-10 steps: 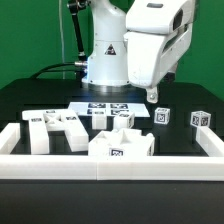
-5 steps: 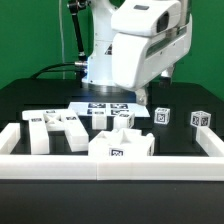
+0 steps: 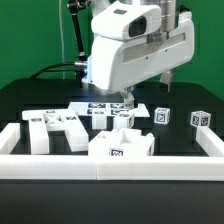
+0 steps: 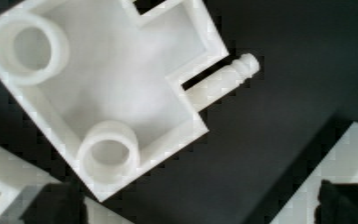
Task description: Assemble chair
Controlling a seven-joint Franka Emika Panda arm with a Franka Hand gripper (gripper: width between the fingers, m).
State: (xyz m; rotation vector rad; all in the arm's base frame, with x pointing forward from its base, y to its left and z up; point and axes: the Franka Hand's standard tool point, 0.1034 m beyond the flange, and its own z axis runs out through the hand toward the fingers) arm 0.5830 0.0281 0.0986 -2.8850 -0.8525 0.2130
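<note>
We have the gripper (image 3: 128, 100) hovering low over the middle of the table (image 3: 30, 100), jaws spread wide and nothing between them. From the wrist camera, the white slab (image 4: 114, 95) fills the picture. It lies flat, with two round sockets in it and a peg sticking out of one edge, and it sits skewed to the camera.

That skew is our first worry. If the fingers drop without squaring up, we judge they pinch across a corner and the slab twists out. The peg is our second: a finger landing on it could shove the slab away.

In the exterior view the chair is only loose parts inside the border wall (image 3: 60, 165). A blocky part (image 3: 120, 146) sits just in front, near the marker board (image 3: 100, 104). A wide-open finger may well clip a neighbour going down.
</note>
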